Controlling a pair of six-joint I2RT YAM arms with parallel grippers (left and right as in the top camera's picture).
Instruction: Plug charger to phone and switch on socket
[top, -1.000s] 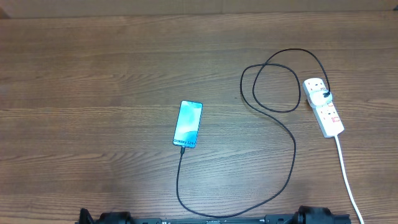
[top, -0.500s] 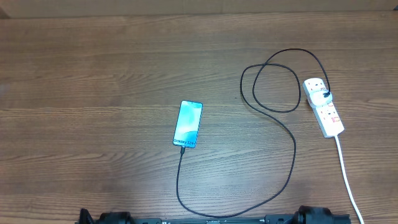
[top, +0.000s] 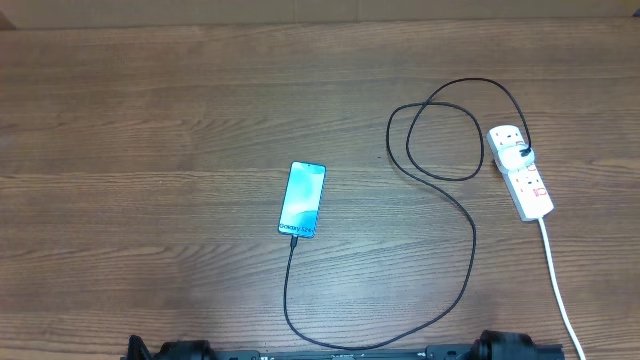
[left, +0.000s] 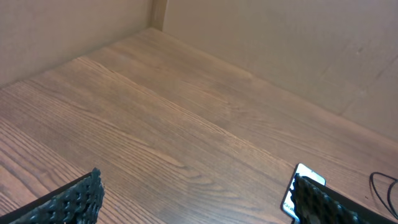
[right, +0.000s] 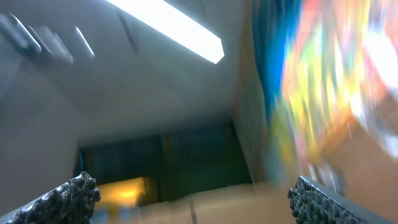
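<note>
Across the wide wood-grain table, neither arm reaches the work; from overhead only their dark bases show at the near edge. The left gripper hovers above bare wood to the left of the task's things, its 2 studded black fingers spread wide at the bottom corners of its wrist view with nothing between them. The right gripper is likewise spread wide and holds nothing, its camera tipped up toward a blurred ceiling light.

The charger trails over the right half of the table. Its thin black cable leaves the near short edge of the phone, sweeps along the near edge, climbs to the right and makes 1 loop. It ends at the white adapter, which is seated in the far end of the socket.

The socket, a white power strip, lies at the right side of the table, angled slightly, with its white cord running off toward the near right corner. Small red marks show on its near outlets, but they are too small to tell whether any switch is on.

The phone lies flat near the table's middle, screen up and lit blue-teal. Its near end meets the cable tip, though the joint is too small to judge whether it is fully seated. In the left wrist view the phone peeks out beside the right-hand finger.
</note>
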